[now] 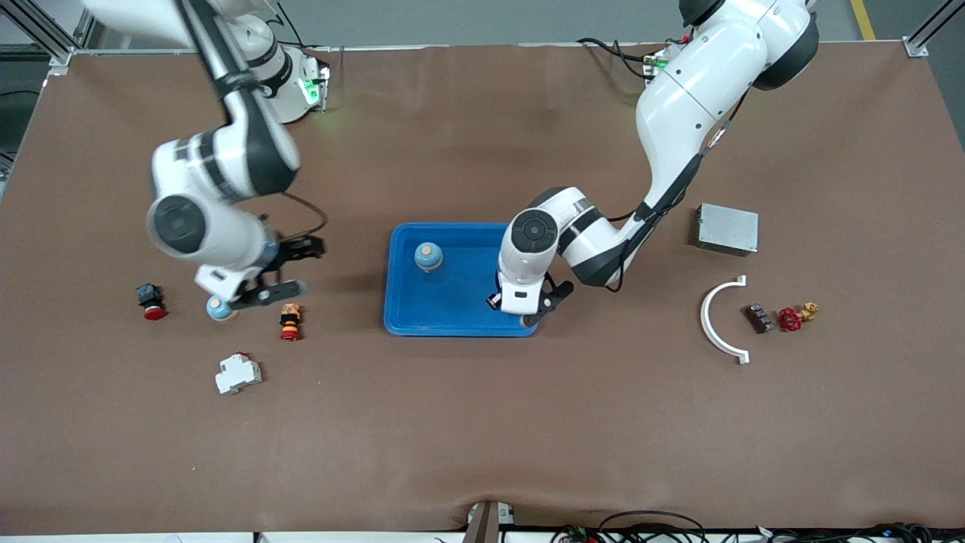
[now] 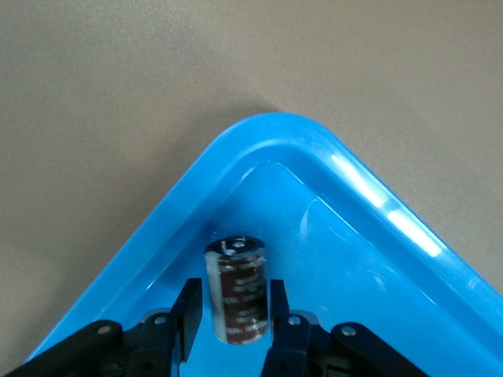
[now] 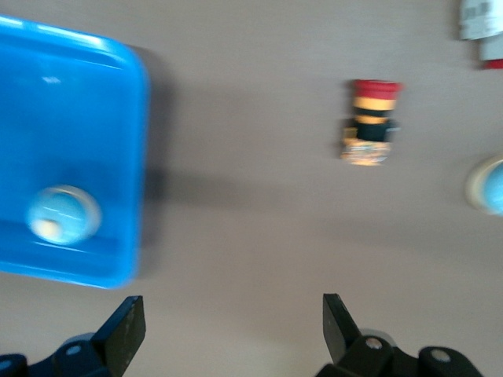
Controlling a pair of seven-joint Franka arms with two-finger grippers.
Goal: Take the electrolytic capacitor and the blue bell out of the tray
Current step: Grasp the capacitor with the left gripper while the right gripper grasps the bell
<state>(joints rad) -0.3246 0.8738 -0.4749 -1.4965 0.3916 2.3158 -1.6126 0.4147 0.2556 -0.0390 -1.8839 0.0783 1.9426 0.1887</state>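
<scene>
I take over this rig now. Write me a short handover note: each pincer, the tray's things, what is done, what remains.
Left pincer: low in a tray corner, fingers on both sides of the upright electrolytic capacitor, closing; not lifted.
Right pincer: open, holding nothing, over the table beside the tray.
One blue bell is in the tray; another blue bell sits on the table under the right arm.
Left: lift the capacitor out, then remove the bell in the tray.

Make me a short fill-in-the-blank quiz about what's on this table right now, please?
1. The electrolytic capacitor stands in a corner of the blue ____.
2. The left gripper's fingers sit on either side of the ____.
3. The right gripper hangs ____ over bare table.
4. One blue bell remains inside the ____.

Answers: tray; capacitor; open; tray
</scene>
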